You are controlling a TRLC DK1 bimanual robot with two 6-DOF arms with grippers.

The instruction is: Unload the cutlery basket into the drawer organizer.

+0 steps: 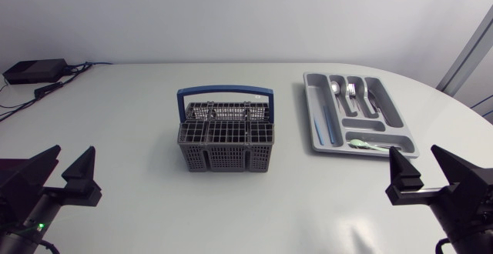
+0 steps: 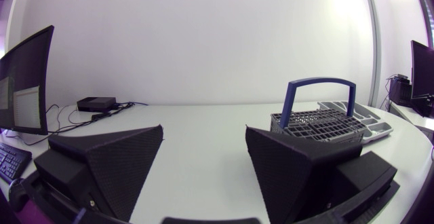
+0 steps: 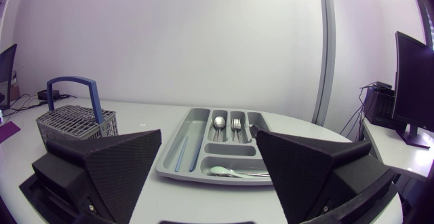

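The grey cutlery basket [image 1: 226, 136] with a blue handle [image 1: 225, 92] stands in the middle of the table; no cutlery shows above its grid. The grey drawer organizer [image 1: 389, 108] lies to its right, holding a spoon [image 1: 336, 90], a fork [image 1: 352, 91], another piece [image 1: 370, 98], a blue utensil [image 1: 317, 125] and a pale green spoon [image 1: 363, 144]. My left gripper [image 1: 65, 175] rests open at the near left, with the basket [image 2: 325, 123] off to its right. My right gripper [image 1: 430, 175] rests open at the near right, facing the organizer [image 3: 178, 155], basket [image 3: 74, 122] beside it.
A black box [image 1: 35, 71] with cables [image 1: 54, 87] sits at the table's far left corner. The white tabletop [image 1: 139, 123] stretches bare between my grippers and the basket.
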